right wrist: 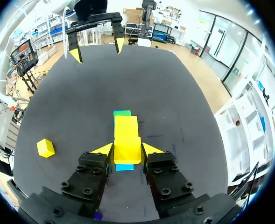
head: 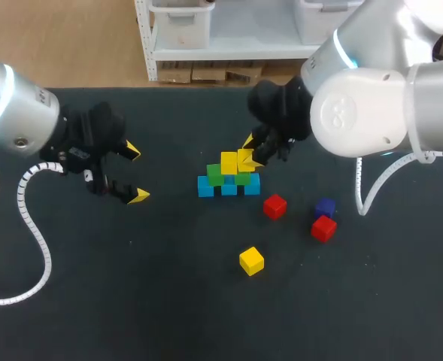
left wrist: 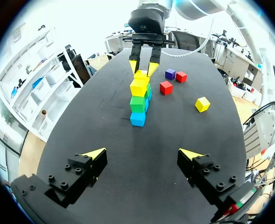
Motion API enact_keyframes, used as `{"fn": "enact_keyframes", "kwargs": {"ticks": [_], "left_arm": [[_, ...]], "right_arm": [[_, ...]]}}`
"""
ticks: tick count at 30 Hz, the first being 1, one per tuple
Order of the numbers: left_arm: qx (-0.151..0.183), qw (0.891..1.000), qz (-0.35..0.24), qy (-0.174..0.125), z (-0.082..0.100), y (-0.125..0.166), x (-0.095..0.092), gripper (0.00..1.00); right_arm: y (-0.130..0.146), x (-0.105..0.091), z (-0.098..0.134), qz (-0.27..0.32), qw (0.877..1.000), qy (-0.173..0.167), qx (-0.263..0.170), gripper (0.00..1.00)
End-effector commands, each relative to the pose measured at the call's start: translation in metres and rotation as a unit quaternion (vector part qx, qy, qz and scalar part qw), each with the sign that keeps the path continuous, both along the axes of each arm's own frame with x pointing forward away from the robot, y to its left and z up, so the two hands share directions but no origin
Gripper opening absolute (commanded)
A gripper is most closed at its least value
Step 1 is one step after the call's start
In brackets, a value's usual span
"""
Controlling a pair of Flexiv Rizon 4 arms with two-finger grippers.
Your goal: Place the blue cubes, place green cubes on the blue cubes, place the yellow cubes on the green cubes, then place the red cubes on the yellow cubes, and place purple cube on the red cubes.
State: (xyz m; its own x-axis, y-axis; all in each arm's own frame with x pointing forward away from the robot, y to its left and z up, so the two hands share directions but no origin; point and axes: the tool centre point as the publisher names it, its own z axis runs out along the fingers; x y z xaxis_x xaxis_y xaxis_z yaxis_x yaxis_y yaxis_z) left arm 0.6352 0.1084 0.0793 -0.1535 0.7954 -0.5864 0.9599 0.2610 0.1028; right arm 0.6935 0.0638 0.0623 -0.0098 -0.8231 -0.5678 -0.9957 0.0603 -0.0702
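My right tool (right wrist: 127, 149) is clamped on a yellow cube (right wrist: 127, 142) over the green cubes (right wrist: 122, 113); releasing off-centre could topple it. My left tool (left wrist: 143, 152) stands apart, empty.

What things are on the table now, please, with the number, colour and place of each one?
blue cubes: three, blue, a row mid-table, bottom layer.
green cubes: two, green, on the blue cubes.
placed yellow cube: one, yellow, on the green cubes.
held yellow cube: one, yellow, beside the placed one, in the right claw.
loose yellow cube: one, yellow, alone, apart from the stack.
red cubes: two, red, on the table right of the stack.
purple cube: one, purple, close to one red cube.
table: one, black.
left claw: one, open, left of the stack.
right claw: one, shut on the held yellow cube.
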Motion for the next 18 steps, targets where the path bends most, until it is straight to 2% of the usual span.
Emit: {"fn": "enact_keyframes", "kwargs": {"ticks": [1, 17, 18], "left_arm": [[-0.005, 1.000, -0.003, -0.002, -0.0008, 0.0026, -0.0011, 1.00], [-0.005, 1.000, -0.003, -0.002, -0.0008, 0.0026, -0.0011, 1.00], [-0.005, 1.000, -0.003, -0.002, -0.0008, 0.0026, -0.0011, 1.00]], "right_arm": [[0.0008, 0.0017, -0.0008, 0.002, 1.000, 0.002, 0.001, 0.00], [0.0008, 0.0017, -0.0021, 0.002, 1.000, 0.004, 0.003, 0.00], [0.0007, 0.0017, -0.0023, 0.002, 1.000, 0.004, 0.003, 0.08]]}}
